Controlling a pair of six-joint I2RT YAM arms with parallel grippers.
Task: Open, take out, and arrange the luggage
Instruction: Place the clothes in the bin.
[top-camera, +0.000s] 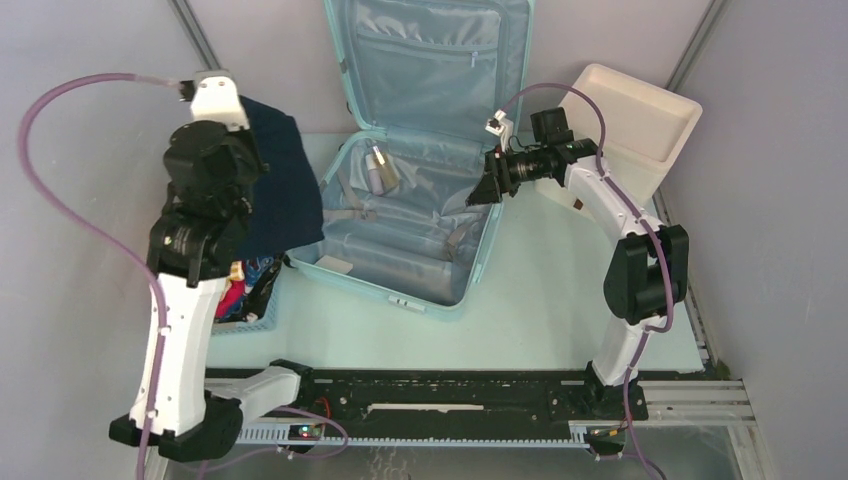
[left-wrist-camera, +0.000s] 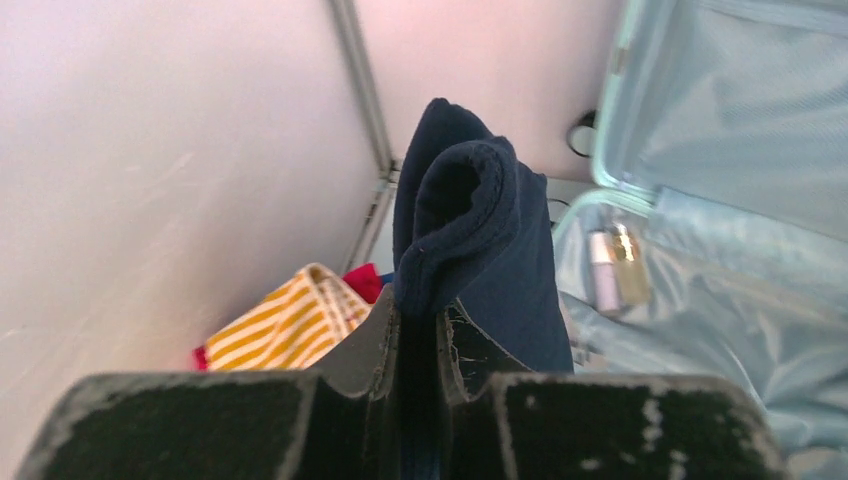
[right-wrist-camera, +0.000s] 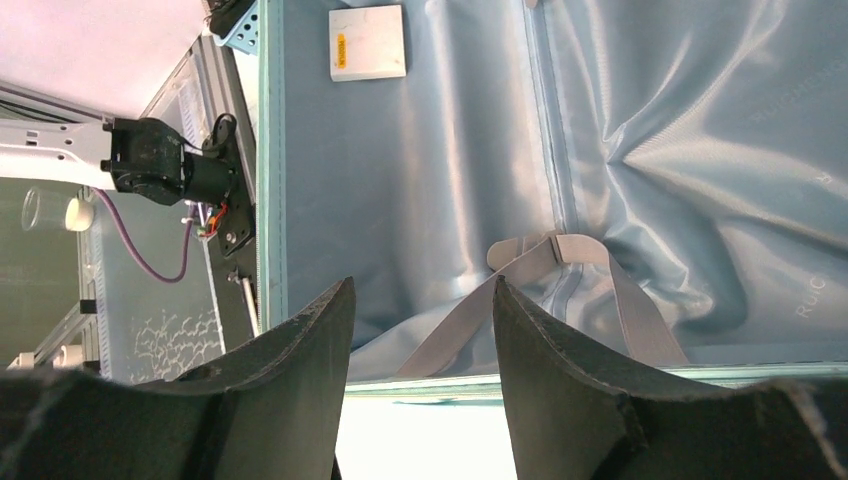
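Far-centre on the tabletop, the luggage (top-camera: 402, 296) lies open. Your left end effector (left-wrist-camera: 412, 322) is clamped on the navy cloth (left-wrist-camera: 482, 250); lower it over the basket (top-camera: 258, 318) before releasing. Right end effector (right-wrist-camera: 420, 300) gapes empty; park it clear.

Overhead; wrists close, probably sharing luggage (top-camera: 420, 240)

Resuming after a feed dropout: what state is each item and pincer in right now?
Pale mint hard-shell luggage: open, lid upright.
Navy fabric garment: aloft, clamped.
Left pincer: shut on the garment.
Right pincer: open, empty, over the luggage.
Two small bottles: lying inside luggage.
Blue slatted plastic basket: holding colourful clothes.
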